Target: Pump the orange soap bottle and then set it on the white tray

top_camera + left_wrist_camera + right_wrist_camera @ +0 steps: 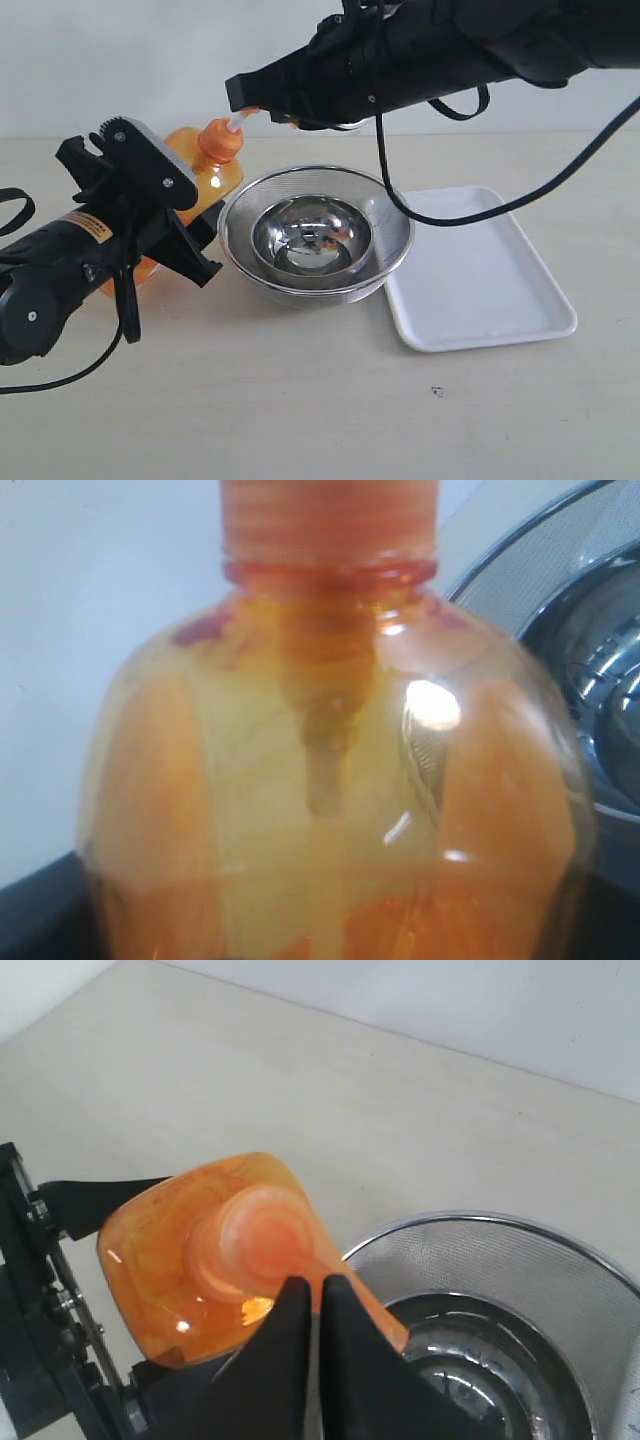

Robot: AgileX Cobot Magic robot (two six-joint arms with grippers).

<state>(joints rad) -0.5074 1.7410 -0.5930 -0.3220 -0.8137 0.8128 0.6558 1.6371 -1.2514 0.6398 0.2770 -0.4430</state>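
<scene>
left gripper sits nearest in the exterior view, its jaws clamped on either side of the orange soap bottle, which leans over the left part of the tabletop, just beside the steel strainer bowl. a smaller polished steel bowl nests inside the strainer. right gripper, jaws pressed together, rests its tip on the orange pump head. the white tray lies flat toward the right edge, just beside the strainer and well apart from the bottle

left wrist view: the bottle's clear shoulder fills the frame, a dip tube running down inside and orange liquid low in the body; the strainer's mesh wall curves alongside

right wrist view: the closed right gripper bears on the pump head from above, the strainer with its inner bowl just beside
</scene>
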